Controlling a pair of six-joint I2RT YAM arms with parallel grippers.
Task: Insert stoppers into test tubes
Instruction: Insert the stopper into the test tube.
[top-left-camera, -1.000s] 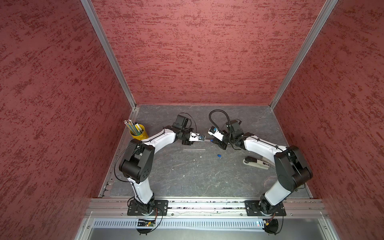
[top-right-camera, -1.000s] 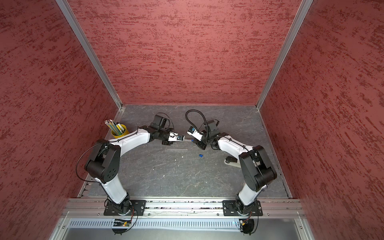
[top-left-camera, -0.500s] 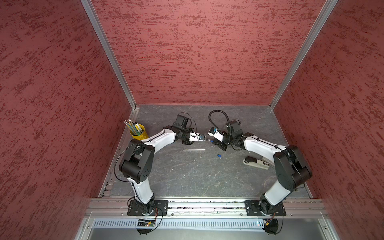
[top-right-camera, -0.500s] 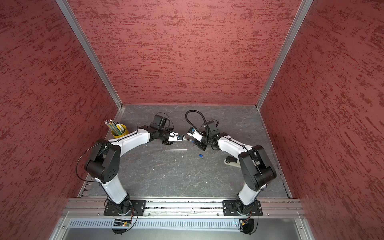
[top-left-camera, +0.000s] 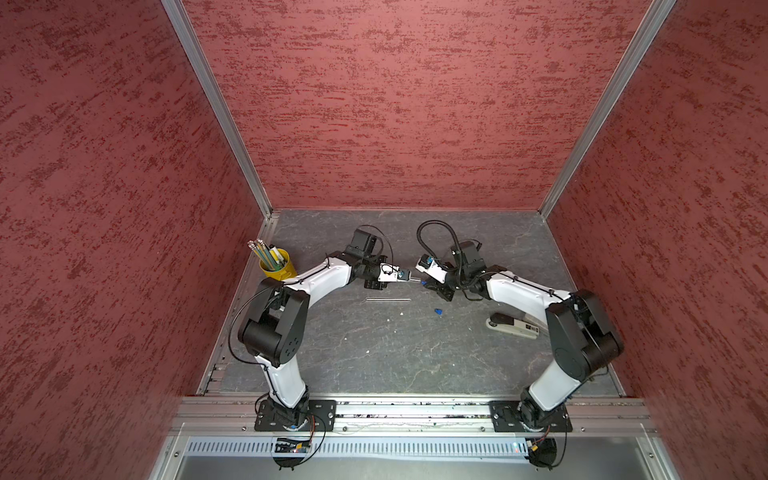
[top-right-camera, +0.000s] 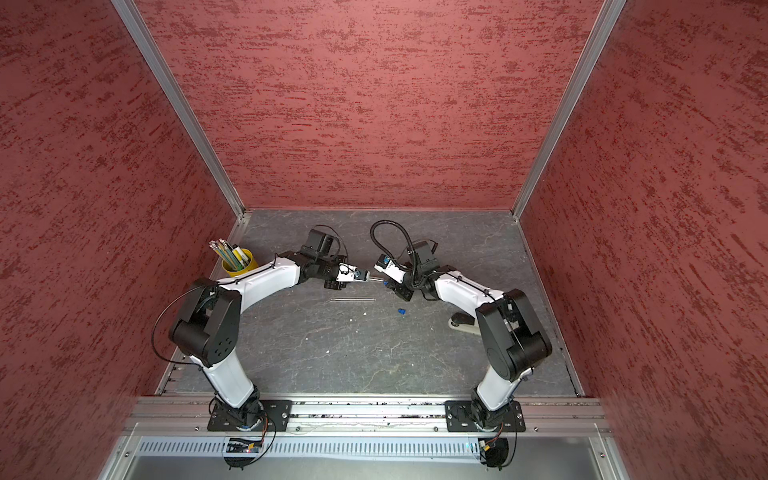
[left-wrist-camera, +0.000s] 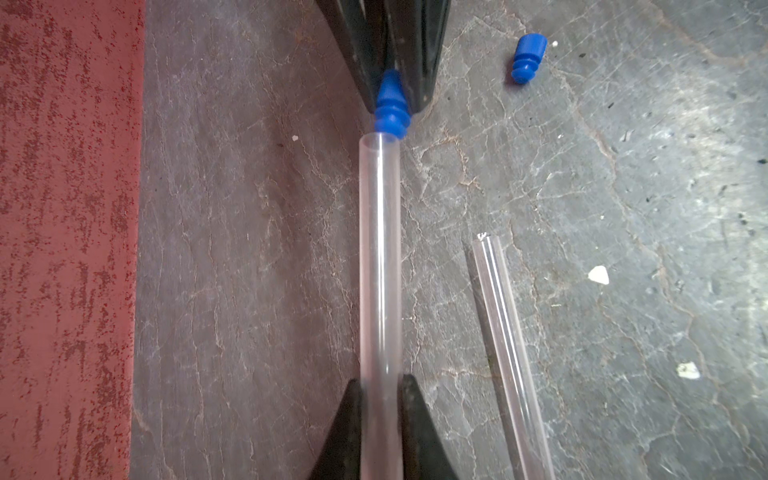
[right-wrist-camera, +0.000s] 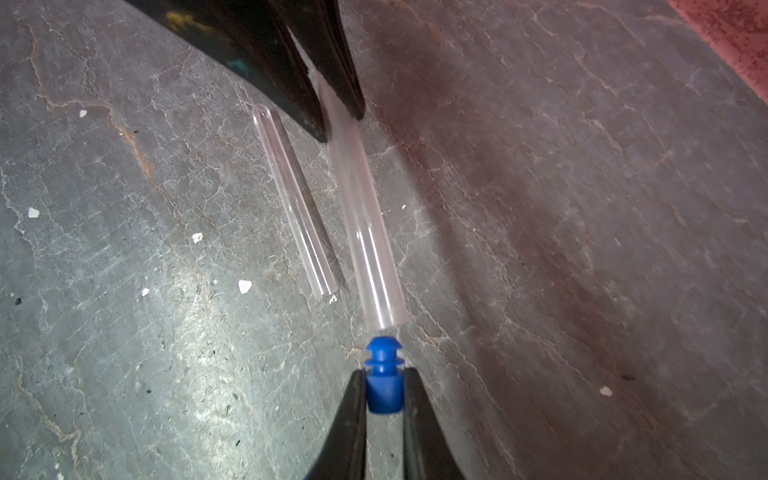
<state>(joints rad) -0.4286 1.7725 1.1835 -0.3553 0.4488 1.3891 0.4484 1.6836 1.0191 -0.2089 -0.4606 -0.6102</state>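
The right claw (right-wrist-camera: 383, 374) pinches a blue stopper (right-wrist-camera: 381, 353), ribbed tip aimed at the open mouth of a tube (right-wrist-camera: 370, 249) just ahead. That tube runs straight on above the table (right-wrist-camera: 540, 249), its far part clamped in the left claw (right-wrist-camera: 340, 124). A second tube (right-wrist-camera: 293, 203) lies alongside.

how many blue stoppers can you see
2. One small ribbed blue plastic stopper is pinched in the right hand, right at the open mouth of a clear thin test tube. The other blue stopper lies loose on the grey stone-look table. No others show.
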